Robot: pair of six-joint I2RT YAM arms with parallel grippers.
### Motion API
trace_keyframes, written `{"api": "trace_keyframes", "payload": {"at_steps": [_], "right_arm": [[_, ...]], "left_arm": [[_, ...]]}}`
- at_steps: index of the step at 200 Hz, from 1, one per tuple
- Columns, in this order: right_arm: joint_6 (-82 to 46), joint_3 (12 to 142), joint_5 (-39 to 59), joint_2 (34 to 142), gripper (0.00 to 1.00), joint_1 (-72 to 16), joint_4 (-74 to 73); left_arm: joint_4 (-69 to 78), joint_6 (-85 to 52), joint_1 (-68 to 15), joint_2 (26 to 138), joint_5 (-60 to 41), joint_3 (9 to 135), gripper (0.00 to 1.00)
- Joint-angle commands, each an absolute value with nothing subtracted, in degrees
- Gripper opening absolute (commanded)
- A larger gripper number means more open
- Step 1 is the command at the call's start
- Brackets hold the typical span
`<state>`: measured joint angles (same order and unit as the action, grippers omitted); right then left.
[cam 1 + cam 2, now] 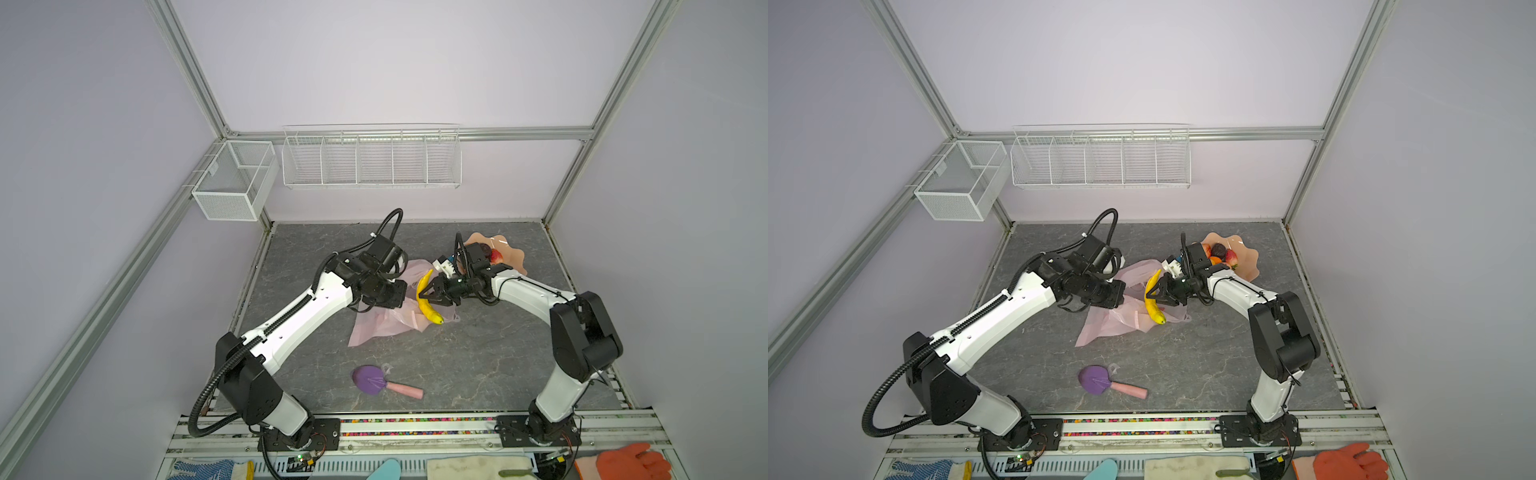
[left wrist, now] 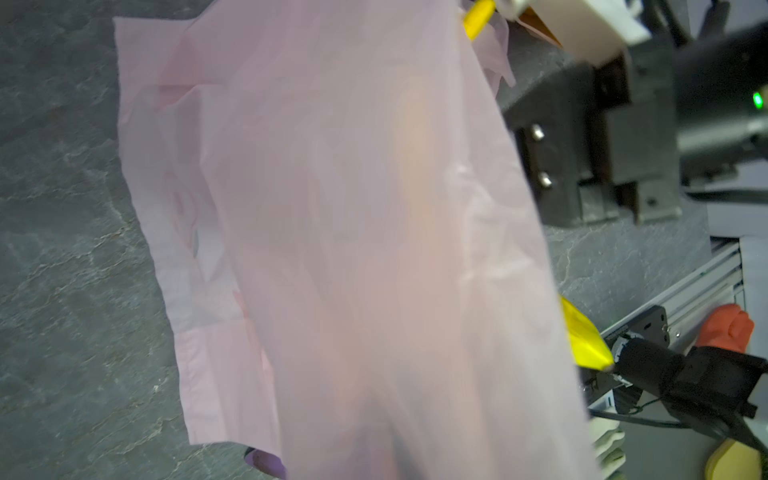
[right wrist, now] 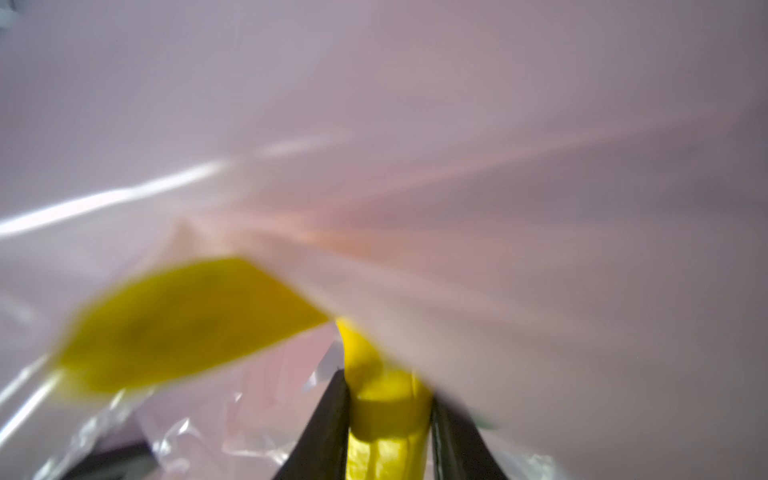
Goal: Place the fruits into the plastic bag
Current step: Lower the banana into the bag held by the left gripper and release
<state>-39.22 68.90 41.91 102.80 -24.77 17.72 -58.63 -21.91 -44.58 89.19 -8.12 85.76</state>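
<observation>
Over one bag [image 1: 376, 328], one held banana [image 1: 428, 311]

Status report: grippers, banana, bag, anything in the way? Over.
Left gripper shut on thin pale-pink plastic bag. Right gripper shut on yellow toy banana above bag. Bag film drapes against banana; opening unclear.

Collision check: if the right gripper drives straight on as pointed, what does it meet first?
Likely the plastic bag film, close ahead of the banana; left gripper just beyond, depth unclear.
</observation>
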Motion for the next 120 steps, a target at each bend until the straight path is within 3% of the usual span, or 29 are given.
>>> {"api": "trace_keyframes", "payload": {"at_steps": [1,46,120], "right_arm": [[-45.2,71.9,40.0,106.1,0.07,-24.5,12.3],[-55.3,71.3,37.7,108.9,0.07,-26.1,2.8],[-60.5,69.5,30.1,106.7,0.08,-37.4,3.2]], "left_arm": [[-60.0,-17.9,-46.5,91.3,-7.2,87.9,0.00],[-56.9,-17.8,-46.7,91.2,-8.4,87.5,0.00],[-50.9,-20.6,-45.4,91.3,-4.6,86.3,0.00]]}}
